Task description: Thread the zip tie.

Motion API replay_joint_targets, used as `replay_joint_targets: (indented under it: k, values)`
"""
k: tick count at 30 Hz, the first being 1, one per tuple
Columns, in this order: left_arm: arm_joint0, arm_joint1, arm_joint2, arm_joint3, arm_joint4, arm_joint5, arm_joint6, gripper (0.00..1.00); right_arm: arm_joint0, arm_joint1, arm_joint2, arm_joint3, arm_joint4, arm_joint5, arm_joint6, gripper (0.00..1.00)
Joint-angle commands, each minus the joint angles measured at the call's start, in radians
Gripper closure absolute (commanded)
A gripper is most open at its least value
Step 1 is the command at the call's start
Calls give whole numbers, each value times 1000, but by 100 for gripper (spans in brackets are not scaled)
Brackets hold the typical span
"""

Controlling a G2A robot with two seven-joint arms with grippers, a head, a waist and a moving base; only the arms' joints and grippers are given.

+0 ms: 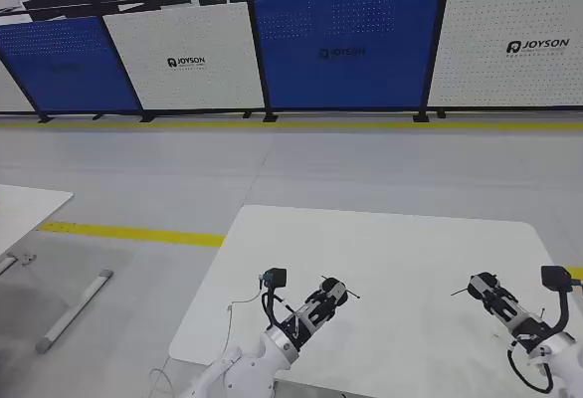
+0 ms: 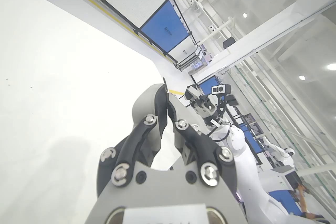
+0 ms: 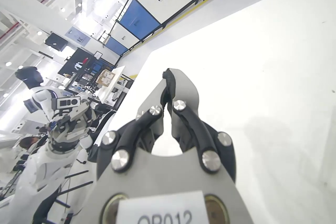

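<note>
desk (image 1: 391,239): white, rounded corners, a few tiny dark specks on top. Both arms come in over its near edge.

left pincer (image 1: 338,290): over the desk's near-left part, a bit in from the near edge, pointing roughly at the desk's middle. Fingers (image 2: 157,96) are pressed together, black pads face to face.

zip tie (image 2: 164,81): thin black strip, looks pinched btwn the left pincer's pads w/ a short end poking out past the tips. In the top view it's just thin black whiskers sticking out either side of that tip. So it's up at the pincer over the desk's near-left part. Too thin to make out the head or any loop tbh.

right pincer (image 1: 481,286): over the desk's near-right part, also aimed at the desk's middle. It's well apart from the left one, w/ bare desk btwn them. Fingers (image 3: 187,93) are closed together.

black sliver (image 3: 167,73): sits right at the right pincer's tip. Can't tell if it's a bit of tie or just pad rubber.

second table (image 1: 13,214): white, off the desk's left side, well apart from it.

yellow line (image 1: 132,234): on the floor, runs in behind the desk's left side.

panels (image 1: 182,55): blue and white partition boards, way beyond the desk's far edge.
</note>
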Motion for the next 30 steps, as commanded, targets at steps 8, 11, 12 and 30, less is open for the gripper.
replay_joint_targets:
  k: [8,11,12,30]
  values:
    - [0,0,0,0,0,0,0,100,0,-1,-1,-1,-9,5,-10,100]
    - [0,0,0,0,0,0,0,100,-3,-7,-22,-26,-8,20,-23,100]
    - [0,0,0,0,0,0,0,100,-1,-9,-26,-30,-8,28,-26,100]
    - [0,0,0,0,0,0,0,100,24,-44,-153,-117,62,237,-89,100]
